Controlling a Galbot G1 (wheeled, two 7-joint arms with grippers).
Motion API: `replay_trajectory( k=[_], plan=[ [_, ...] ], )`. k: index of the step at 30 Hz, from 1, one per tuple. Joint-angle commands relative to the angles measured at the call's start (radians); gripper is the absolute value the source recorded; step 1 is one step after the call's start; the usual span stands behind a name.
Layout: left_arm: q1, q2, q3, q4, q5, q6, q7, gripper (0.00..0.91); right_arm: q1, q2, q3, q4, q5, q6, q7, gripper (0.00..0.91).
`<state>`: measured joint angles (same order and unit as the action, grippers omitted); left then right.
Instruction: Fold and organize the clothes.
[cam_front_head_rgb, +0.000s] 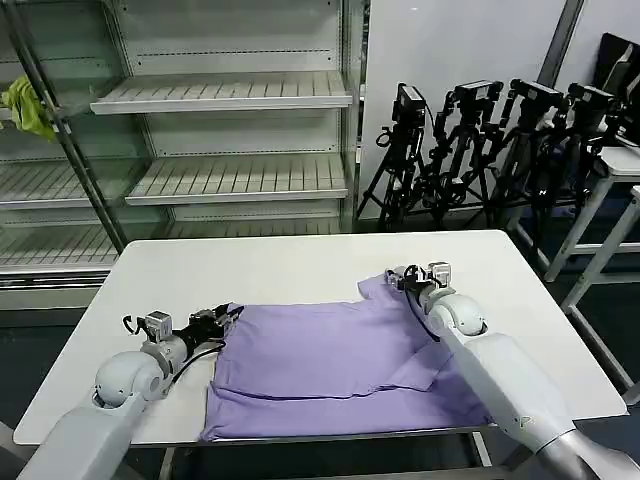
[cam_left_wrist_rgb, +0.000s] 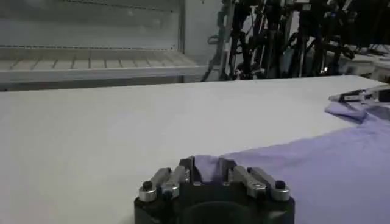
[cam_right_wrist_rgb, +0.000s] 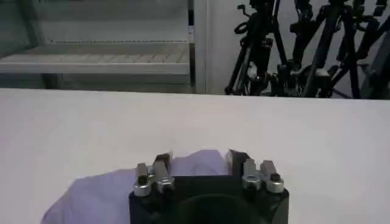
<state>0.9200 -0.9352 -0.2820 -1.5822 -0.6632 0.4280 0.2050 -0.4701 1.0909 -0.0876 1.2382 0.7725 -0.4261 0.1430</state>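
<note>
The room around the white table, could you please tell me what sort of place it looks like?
Probably a robotics lab or data-collection studio: bare metal shelving stands behind the white table, and a row of cameras on tripods lines the wall.

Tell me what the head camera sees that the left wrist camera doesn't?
Head view alone: the whole lavender T-shirt spread on the white table, both arms, and a yellow-green cloth on the shelving. Left wrist view alone: a close look at the left gripper around the shirt's edge. Both: shirt, table, shelves, tripods, and the right gripper at the far corner.
</note>
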Motion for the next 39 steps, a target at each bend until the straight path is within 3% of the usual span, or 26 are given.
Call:
replay_trajectory(
  k=[1, 7, 19, 29, 39],
  plan=[
    [0.007, 0.004, -0.005, -0.007, 0.000, -0.001, 0.001, 0.181, -0.011, -0.001, 0.002, 0.007, 0.000, -0.003, -0.001, 0.222],
    [0.010, 0.006, -0.008, -0.013, 0.000, -0.002, 0.002, 0.091, -0.027, -0.007, 0.011, 0.021, -0.004, -0.002, 0.000, 0.121],
    [0.016, 0.004, -0.010, -0.018, 0.004, -0.005, 0.003, 0.071, -0.037, -0.017, 0.018, 0.032, -0.011, 0.007, 0.000, 0.000],
    [0.024, 0.006, -0.020, -0.036, 0.003, -0.012, 0.001, 0.071, -0.048, -0.024, 0.024, 0.056, -0.019, 0.024, 0.001, 0.000],
    [0.053, 0.019, -0.050, -0.080, -0.001, -0.012, 0.001, 0.071, -0.101, -0.073, 0.083, 0.184, -0.005, 0.028, 0.012, 0.000]
  ],
)
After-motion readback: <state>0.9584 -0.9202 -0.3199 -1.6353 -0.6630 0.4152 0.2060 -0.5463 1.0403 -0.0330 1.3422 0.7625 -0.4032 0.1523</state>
